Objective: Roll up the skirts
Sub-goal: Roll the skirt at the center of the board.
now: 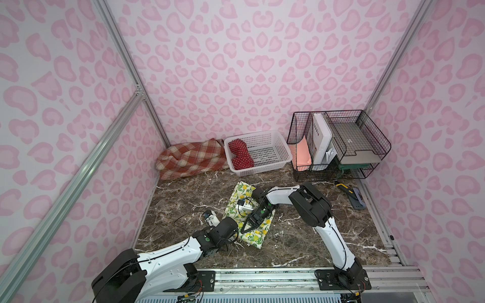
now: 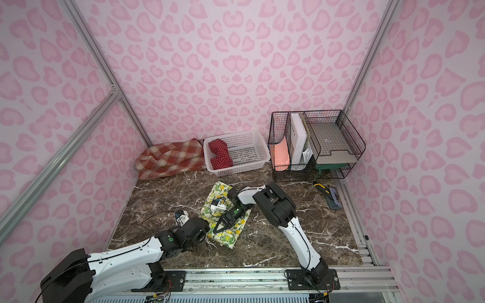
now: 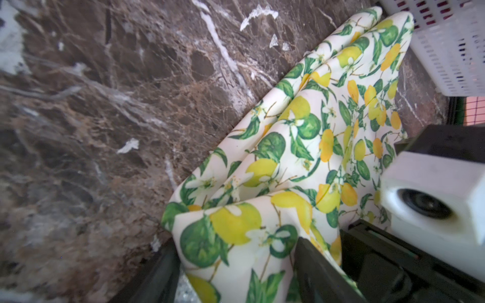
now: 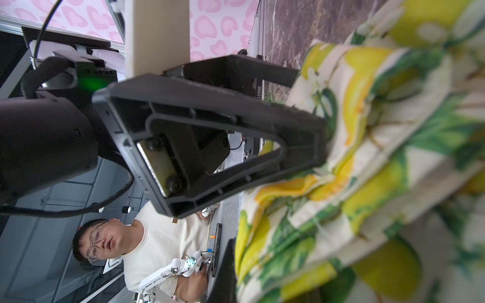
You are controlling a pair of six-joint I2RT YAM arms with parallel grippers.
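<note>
The cream skirt with lemons and leaves lies folded lengthwise in the middle of the marble table. In the left wrist view, my left gripper is open, its jaws straddling the skirt's near folded end. My right gripper points toward me over the same end and is shut on a raised fold of the cloth. The plaid skirt lies crumpled in the far left corner. The red dotted skirt sits rolled in the white basket.
A black wire desk organizer with papers stands at the far right. A yellow-black utility knife and a grey-blue tool lie near the right edge. Pink patterned walls close in the table on three sides.
</note>
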